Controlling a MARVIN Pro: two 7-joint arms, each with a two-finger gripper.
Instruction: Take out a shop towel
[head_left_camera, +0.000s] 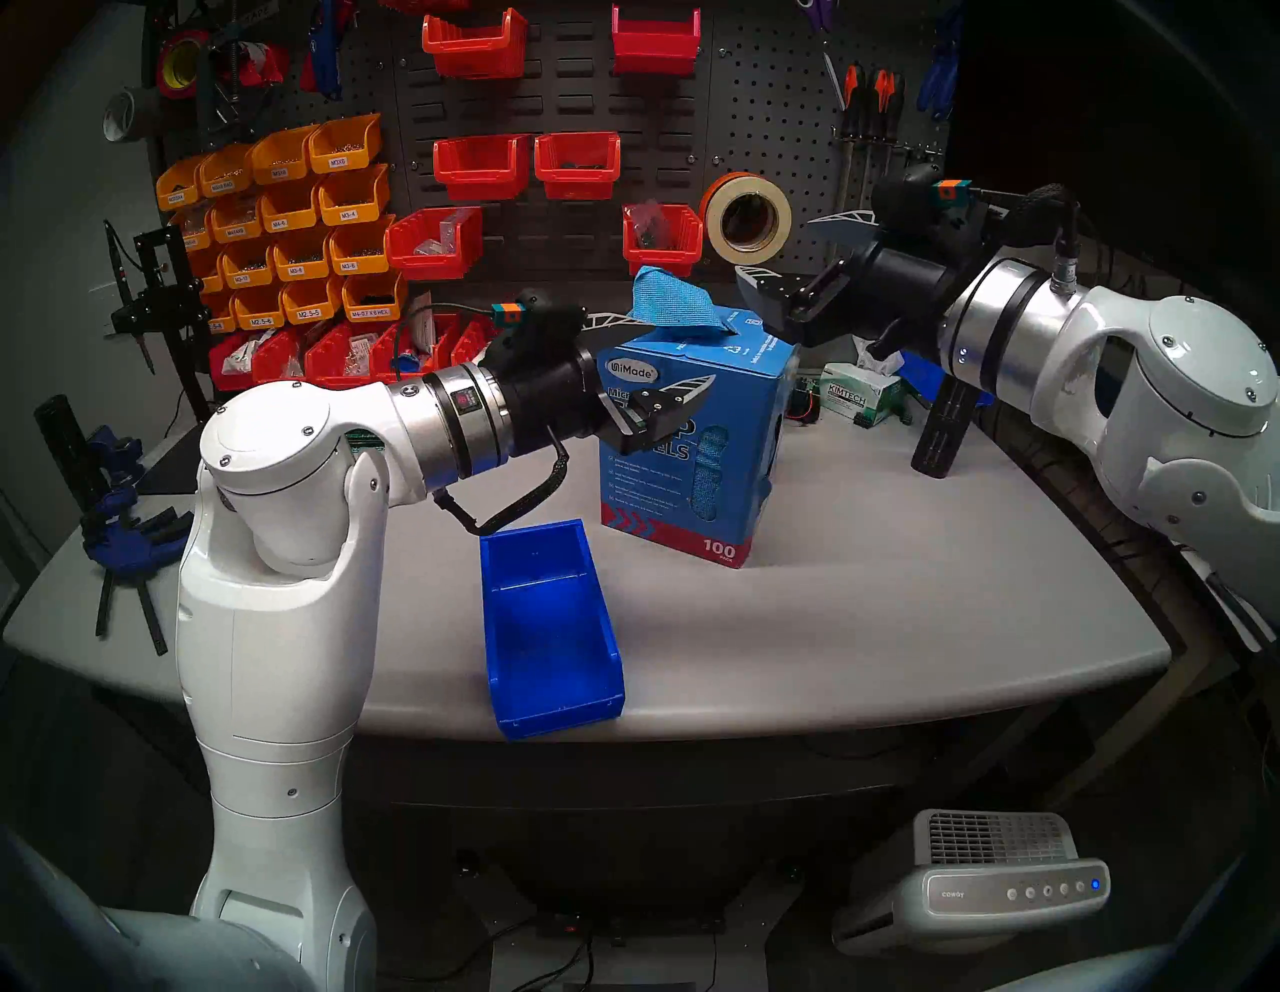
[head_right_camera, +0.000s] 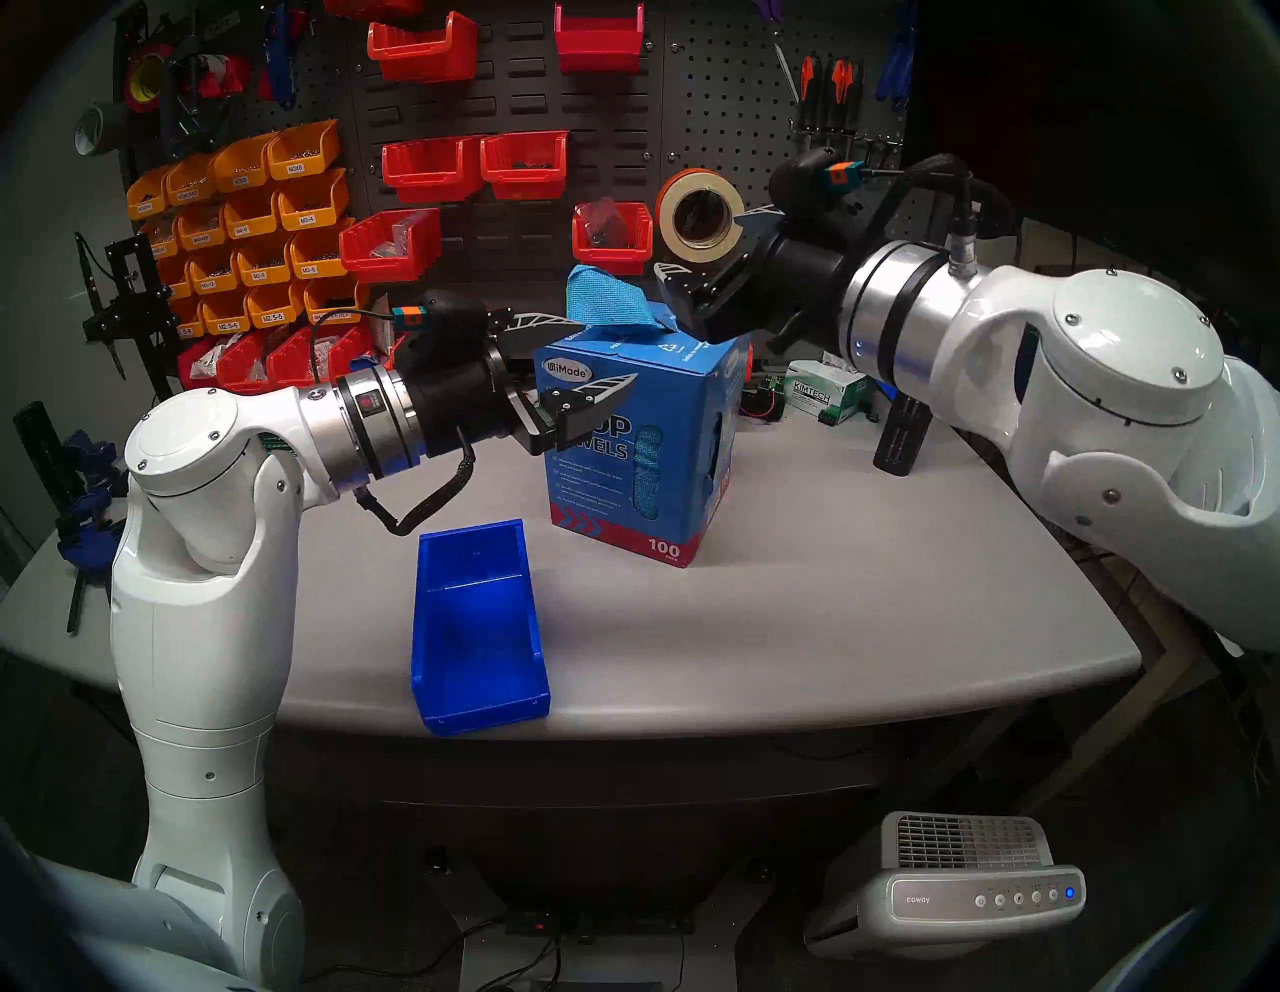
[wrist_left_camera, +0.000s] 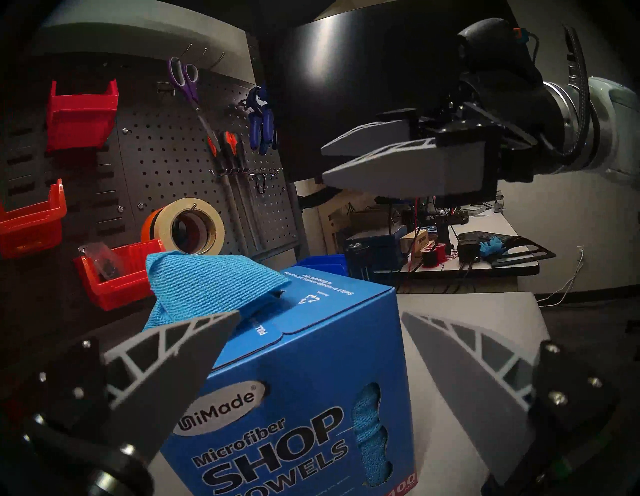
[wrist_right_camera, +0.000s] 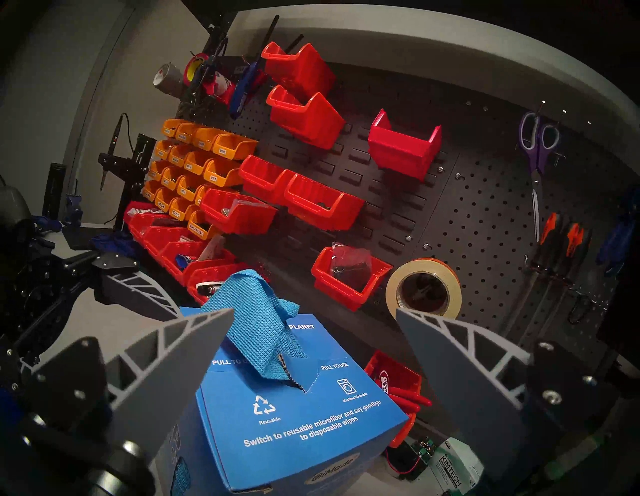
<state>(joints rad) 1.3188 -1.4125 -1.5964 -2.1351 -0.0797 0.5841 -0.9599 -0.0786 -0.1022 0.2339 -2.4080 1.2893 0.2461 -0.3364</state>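
The shop towel (head_left_camera: 668, 301) is a light blue woven cloth, sticking up folded from the slot on top of the blue "Shop Towels" carton (head_left_camera: 692, 471), which stands upright mid-table. My left gripper (head_left_camera: 658, 353) is open at the carton's upper left corner, one finger behind the top edge just below the towel, the other in front of the carton's face. My right gripper (head_left_camera: 796, 249) is open and empty, up and to the right of the towel, apart from it. The right wrist view shows the towel (wrist_right_camera: 252, 325) between and beyond its fingertips (wrist_right_camera: 221, 322).
An empty blue bin (head_left_camera: 547, 623) sits at the table's front edge. A green-and-white Kimtech tissue box (head_left_camera: 859, 398) and a black block (head_left_camera: 942, 429) stand at the back right. A pegboard with red bins (head_left_camera: 661, 239) and a tape roll (head_left_camera: 748, 215) is close behind the carton.
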